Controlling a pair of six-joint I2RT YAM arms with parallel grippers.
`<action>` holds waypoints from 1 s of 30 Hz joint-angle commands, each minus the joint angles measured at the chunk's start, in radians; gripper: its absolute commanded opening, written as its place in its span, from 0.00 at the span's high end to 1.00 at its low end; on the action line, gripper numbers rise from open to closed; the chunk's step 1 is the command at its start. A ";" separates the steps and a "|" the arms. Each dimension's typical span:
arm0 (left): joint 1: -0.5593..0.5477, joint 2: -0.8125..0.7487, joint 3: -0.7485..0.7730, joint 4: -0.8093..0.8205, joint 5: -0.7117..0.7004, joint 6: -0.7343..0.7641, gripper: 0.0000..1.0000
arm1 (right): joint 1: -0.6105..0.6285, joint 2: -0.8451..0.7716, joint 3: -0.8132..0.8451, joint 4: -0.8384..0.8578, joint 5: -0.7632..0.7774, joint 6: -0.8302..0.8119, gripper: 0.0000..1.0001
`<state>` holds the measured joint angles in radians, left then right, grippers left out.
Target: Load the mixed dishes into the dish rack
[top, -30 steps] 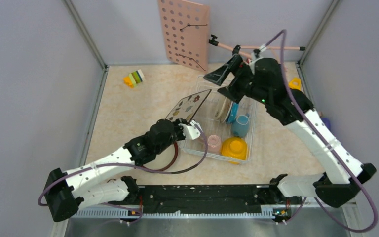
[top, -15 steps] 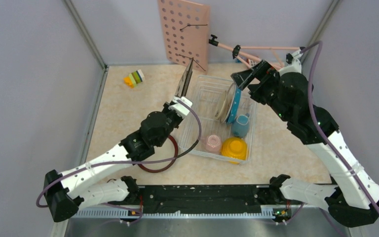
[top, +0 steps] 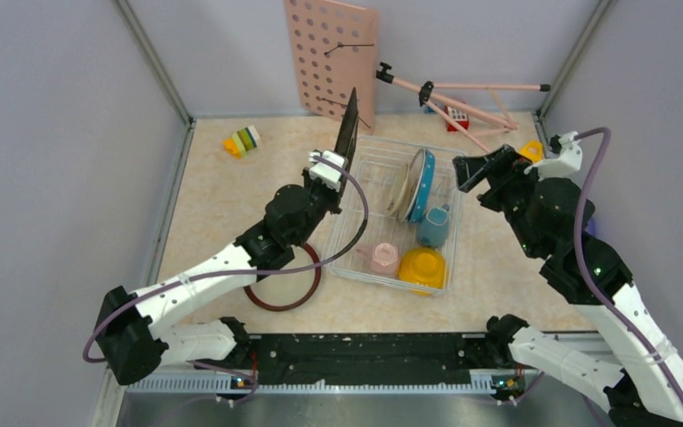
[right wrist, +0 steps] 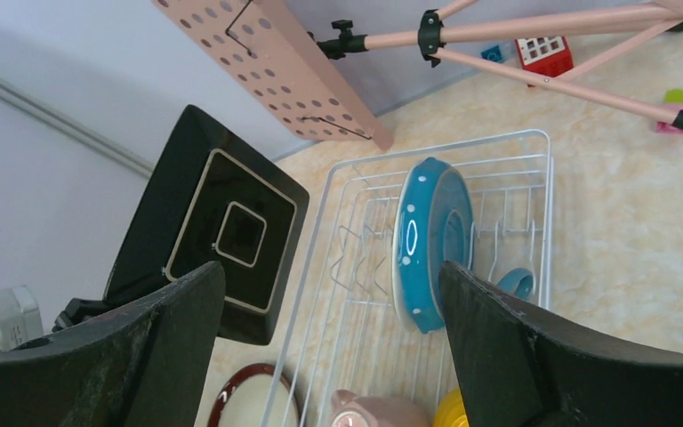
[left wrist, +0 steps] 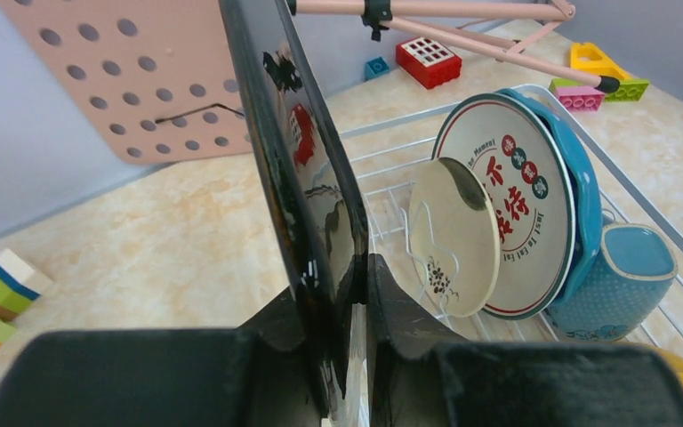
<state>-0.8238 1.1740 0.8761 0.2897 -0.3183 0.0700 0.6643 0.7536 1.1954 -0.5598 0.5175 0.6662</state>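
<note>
My left gripper (top: 333,169) is shut on the square floral plate (top: 349,124) and holds it upright on edge over the left rim of the dish rack (top: 347,267). In the left wrist view my left gripper (left wrist: 356,267) pinches the plate's (left wrist: 298,160) lower edge. In the rack stand the cream plate (left wrist: 453,236), the white plate with characters (left wrist: 516,205) and the blue polka-dot plate (top: 423,185). The blue-grey mug (top: 433,227), pink cup (top: 384,258) and yellow bowl (top: 422,265) sit in front. The brown-rimmed plate (top: 280,289) lies on the table left of the rack. My right gripper (top: 485,169) is open and empty, right of the rack.
A pink pegboard (top: 331,58) leans on the back wall and a pink tripod (top: 462,93) lies behind the rack. Toy blocks lie at the back left (top: 243,140) and back right (top: 532,149). Walls close in the left, back and right sides.
My left gripper has lifted the square plate, turned it from a slant to upright on edge and carried it toward the back. My right arm has drawn away from the rack to the right.
</note>
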 commanded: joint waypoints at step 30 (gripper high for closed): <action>0.066 0.239 0.196 0.465 0.183 -0.199 1.00 | -0.005 0.017 -0.068 0.012 0.045 -0.079 0.13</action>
<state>-0.7570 1.4330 0.9970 0.4065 -0.1005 -0.1265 0.6643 0.7799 1.1313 -0.5690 0.5480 0.5861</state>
